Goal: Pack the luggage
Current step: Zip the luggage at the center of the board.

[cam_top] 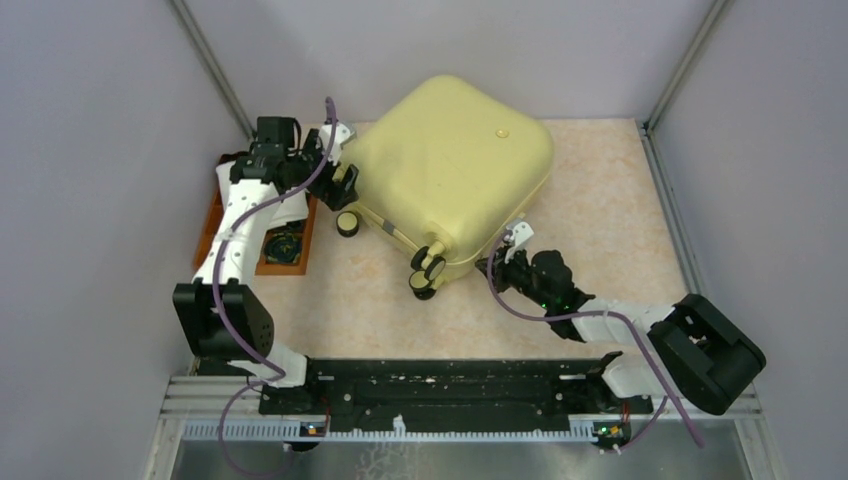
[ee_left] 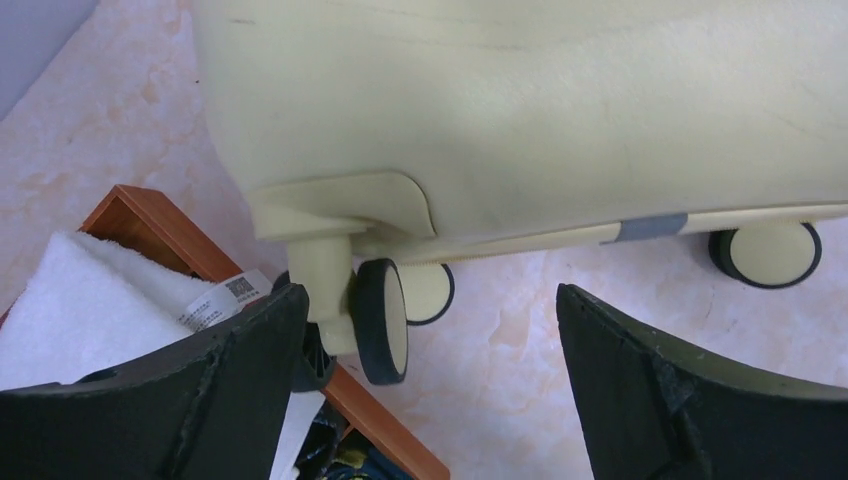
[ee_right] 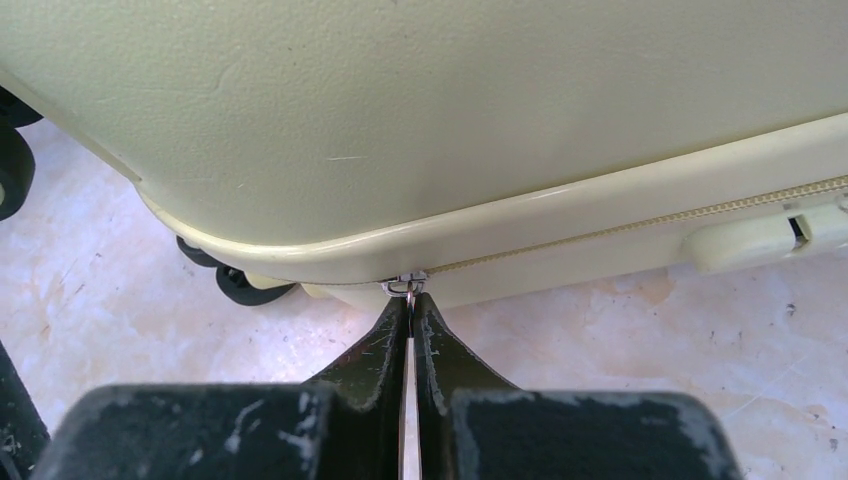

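The luggage [cam_top: 450, 170] is a pale yellow hard-shell suitcase lying closed and flat at the back middle of the table. My left gripper [cam_top: 345, 185] is at its left corner, open, with nothing between the fingers. In the left wrist view the left gripper [ee_left: 428, 295] frames bare table just right of a corner wheel [ee_left: 385, 320] under the luggage [ee_left: 520, 100]. My right gripper [cam_top: 497, 262] is at the near right corner. In the right wrist view the right gripper [ee_right: 410, 300] is shut on the metal zipper pull [ee_right: 405, 287] at the seam of the luggage [ee_right: 400, 100].
A wooden tray [cam_top: 215, 215] lies at the left under my left arm, its rim [ee_left: 390, 420] beside the luggage wheel, with a white cloth [ee_left: 90, 290] and dark items inside. More wheels [cam_top: 430, 270] stick out toward the near side. Grey walls close the sides.
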Motion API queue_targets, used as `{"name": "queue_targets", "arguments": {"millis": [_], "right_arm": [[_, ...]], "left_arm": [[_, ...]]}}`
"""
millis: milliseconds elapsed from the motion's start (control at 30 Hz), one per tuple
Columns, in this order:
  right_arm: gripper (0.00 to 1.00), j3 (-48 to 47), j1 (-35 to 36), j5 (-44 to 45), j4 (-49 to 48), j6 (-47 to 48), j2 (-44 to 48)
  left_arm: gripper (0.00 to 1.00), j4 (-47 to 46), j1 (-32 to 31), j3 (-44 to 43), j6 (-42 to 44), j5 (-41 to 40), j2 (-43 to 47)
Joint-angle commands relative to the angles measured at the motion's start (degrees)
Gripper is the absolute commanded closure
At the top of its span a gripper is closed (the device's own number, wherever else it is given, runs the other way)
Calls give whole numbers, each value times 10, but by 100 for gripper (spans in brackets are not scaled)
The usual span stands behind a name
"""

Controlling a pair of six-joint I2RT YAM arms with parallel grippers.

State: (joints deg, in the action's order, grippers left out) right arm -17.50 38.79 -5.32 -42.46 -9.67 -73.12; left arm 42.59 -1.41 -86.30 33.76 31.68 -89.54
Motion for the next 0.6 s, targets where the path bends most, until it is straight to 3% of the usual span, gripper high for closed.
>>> {"name": "queue_targets", "arguments": {"millis": [0, 167, 567], "right_arm": [[100, 6, 14, 4, -42, -24, 20], [100, 8, 20, 4, -36, -37, 24], [100, 6, 29, -2, -32, -47, 23]], "left_arm": [[1, -31, 5, 49, 51, 11, 69], [1, -72, 6, 59, 44, -45, 48], [2, -116, 8, 76, 65, -85, -21]]}}
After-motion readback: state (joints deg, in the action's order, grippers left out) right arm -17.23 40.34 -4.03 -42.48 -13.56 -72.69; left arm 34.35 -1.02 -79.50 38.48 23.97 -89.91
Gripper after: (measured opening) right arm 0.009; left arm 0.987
